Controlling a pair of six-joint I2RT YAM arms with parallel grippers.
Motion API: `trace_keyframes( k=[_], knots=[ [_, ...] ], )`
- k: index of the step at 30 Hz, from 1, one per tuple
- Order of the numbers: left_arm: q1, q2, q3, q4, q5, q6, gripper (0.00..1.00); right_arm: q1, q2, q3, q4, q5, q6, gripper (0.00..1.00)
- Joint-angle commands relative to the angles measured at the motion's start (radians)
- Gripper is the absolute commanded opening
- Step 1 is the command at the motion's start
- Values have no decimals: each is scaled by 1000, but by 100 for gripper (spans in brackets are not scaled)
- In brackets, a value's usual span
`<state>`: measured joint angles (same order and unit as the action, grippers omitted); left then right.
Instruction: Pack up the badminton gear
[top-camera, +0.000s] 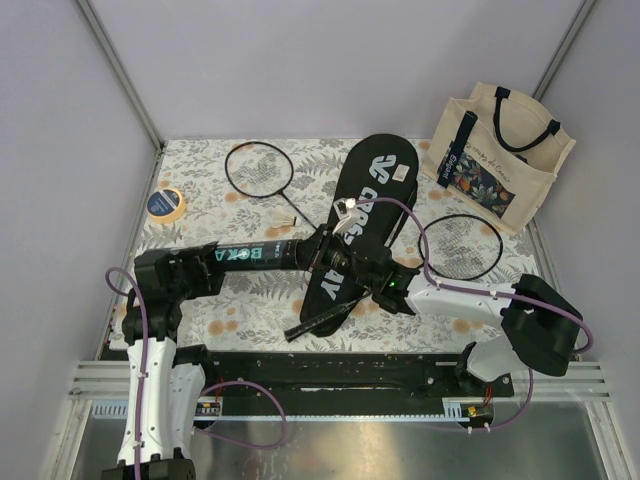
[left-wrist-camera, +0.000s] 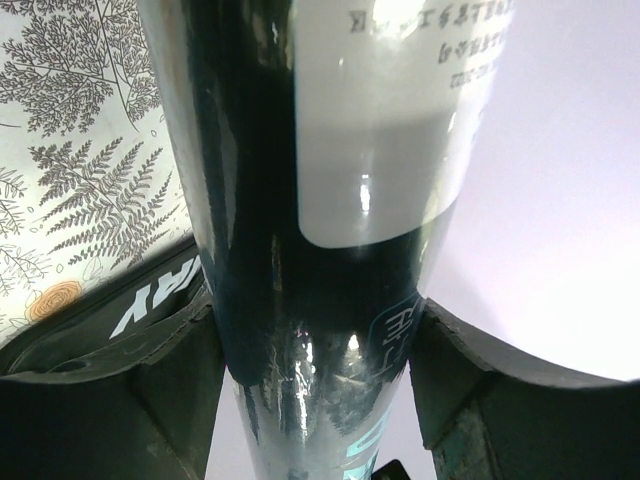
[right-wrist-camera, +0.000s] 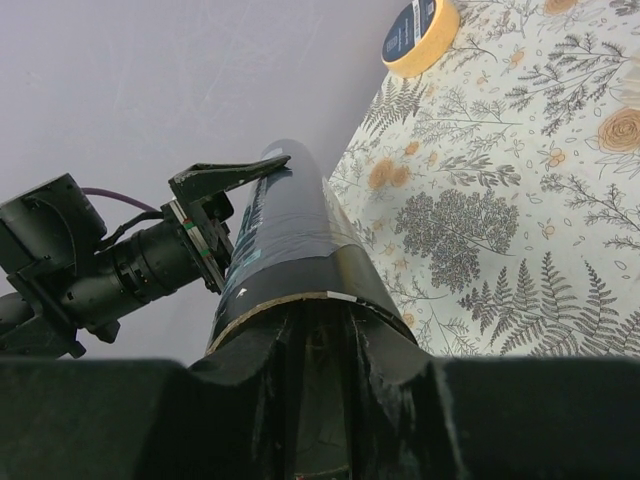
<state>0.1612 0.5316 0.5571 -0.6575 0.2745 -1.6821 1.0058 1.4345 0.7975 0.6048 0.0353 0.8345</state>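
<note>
Black tube (top-camera: 262, 254) lies along 9-to-3, left pincer (left-wrist-camera: 320, 390) pinching its 9 o'clock end, right pincer (right-wrist-camera: 320, 400) reaching into its open 3 o'clock end.

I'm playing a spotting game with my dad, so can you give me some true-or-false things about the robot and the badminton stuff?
1. The left gripper clamps the black tube and the right gripper reaches into its open end. True.
2. The tote bag stands upright at the far right corner. True.
3. The tape roll is inside the tote bag. False: it lies on the table, by the left edge.
4. Both rackets are packed inside the black bag. False: the left racket and the right racket lie on the table, one on each side of the bag.
</note>
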Motion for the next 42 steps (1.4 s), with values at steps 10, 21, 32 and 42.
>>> trace_keyframes(
  k=[10, 21, 32, 42],
  knots=[
    [-9, -4, 50, 70, 0, -21, 21, 1, -72, 23, -69, 27, 3, 34],
    [-9, 15, 40, 73, -57, -60, 21, -25, -310, -41, -208, 97, -75, 39],
    [-8, 4, 176, 33, -43, -65, 22, -274, -274, -83, -157, -1, -54, 45],
    [-9, -7, 244, 22, 35, -41, 22, -346, 136, 233, -191, -152, -95, 60]
  ],
)
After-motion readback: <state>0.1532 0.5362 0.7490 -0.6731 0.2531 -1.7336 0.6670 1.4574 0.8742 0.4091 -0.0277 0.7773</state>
